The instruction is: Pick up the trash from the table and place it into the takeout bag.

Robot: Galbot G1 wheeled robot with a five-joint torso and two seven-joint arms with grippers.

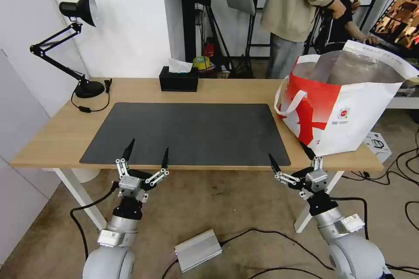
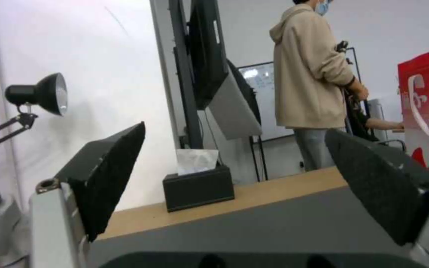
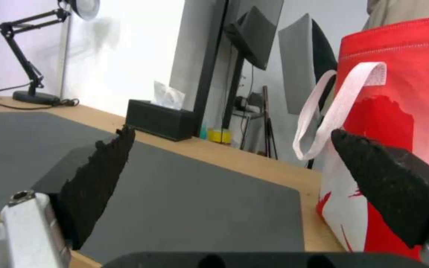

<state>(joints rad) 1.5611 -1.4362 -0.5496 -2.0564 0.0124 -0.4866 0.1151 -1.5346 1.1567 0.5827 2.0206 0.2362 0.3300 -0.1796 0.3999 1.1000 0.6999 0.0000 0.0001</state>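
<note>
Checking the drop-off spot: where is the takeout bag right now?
In the head view, the takeout bag stands on the table's right end, beside the grey mat.

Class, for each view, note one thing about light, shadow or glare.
Head view: the foil lining of the takeout bag catches a pale sheen under even room light. Left wrist view: the desk lamp throws a soft grey shadow on the wall. Right wrist view: the same lamp shadow lies beside the lamp head.
</note>
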